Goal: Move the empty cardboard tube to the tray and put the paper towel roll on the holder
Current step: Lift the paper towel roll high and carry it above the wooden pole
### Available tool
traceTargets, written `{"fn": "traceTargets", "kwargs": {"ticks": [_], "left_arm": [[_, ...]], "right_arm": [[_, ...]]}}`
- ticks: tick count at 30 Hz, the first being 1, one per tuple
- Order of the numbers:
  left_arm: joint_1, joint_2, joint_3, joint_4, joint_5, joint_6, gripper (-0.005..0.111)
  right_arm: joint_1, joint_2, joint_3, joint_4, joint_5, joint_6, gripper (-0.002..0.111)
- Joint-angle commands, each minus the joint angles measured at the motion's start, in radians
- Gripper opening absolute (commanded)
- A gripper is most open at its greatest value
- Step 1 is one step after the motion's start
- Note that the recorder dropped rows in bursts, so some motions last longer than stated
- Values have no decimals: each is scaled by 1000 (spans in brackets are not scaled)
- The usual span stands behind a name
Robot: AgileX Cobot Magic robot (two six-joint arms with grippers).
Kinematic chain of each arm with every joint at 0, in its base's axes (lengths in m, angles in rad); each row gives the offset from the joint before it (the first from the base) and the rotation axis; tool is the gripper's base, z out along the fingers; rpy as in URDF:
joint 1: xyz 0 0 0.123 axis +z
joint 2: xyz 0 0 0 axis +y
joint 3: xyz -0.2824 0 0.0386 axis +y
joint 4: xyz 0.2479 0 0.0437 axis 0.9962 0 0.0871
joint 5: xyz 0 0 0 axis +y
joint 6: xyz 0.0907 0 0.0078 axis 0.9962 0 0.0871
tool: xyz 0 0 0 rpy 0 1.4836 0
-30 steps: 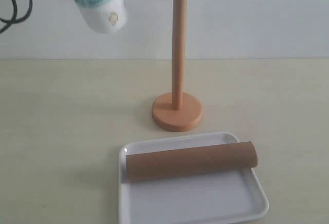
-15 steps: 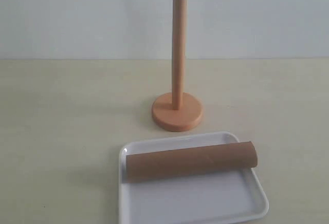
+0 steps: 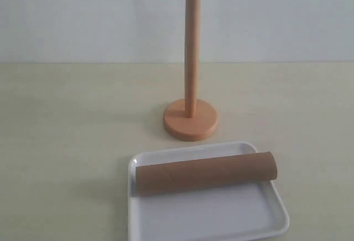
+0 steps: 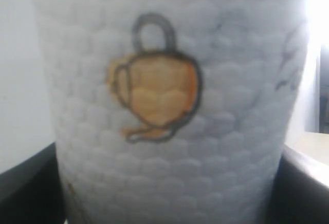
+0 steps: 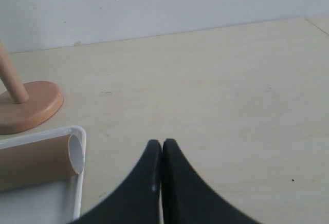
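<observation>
The white embossed paper towel roll (image 4: 169,147), with a yellow printed cup on it, fills the left wrist view. My left gripper (image 4: 167,198) is shut on it, its black fingers (image 4: 25,183) showing at either side. Neither roll nor left gripper shows in the exterior view. The wooden holder (image 3: 191,47) stands bare in mid-table. The brown cardboard tube (image 3: 206,172) lies across the white tray (image 3: 221,219) in front of it. My right gripper (image 5: 162,144) is shut on nothing, well above the table and out of the exterior view.
The pale table surface (image 3: 66,119) stretches left and right of the holder, with a plain light wall (image 3: 276,14) behind. The holder's disc base (image 5: 28,106) sits just beyond the tray in the right wrist view.
A second ago the roll hung at the top left of the exterior view. It has since gone out of that view. Holder, tube and tray have not moved.
</observation>
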Motion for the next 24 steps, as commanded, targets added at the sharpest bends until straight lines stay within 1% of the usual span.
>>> {"fn": "traceTargets", "kwargs": {"ticks": [1,5,9,13,17,24], "left_arm": [[-21,-5,-43,19,20,-80,4],[-21,-8,-56,67,8,-101,4],[-15,-8,-56,133,50,-121,4],[-9,-8,-56,152,47,-158,4],[2,-18,-56,172,26,-186,4],[22,-45,-56,329,-65,-287,4]], "right_arm": [[-7,-5,0,0,-9,-10,0],[-7,-5,0,0,-9,-10,0],[-7,-5,0,0,-9,-10,0],[-7,-5,0,0,-9,-10,0],[-7,-5,0,0,-9,-10,0],[-7,-5,0,0,-9,-10,0]]}}
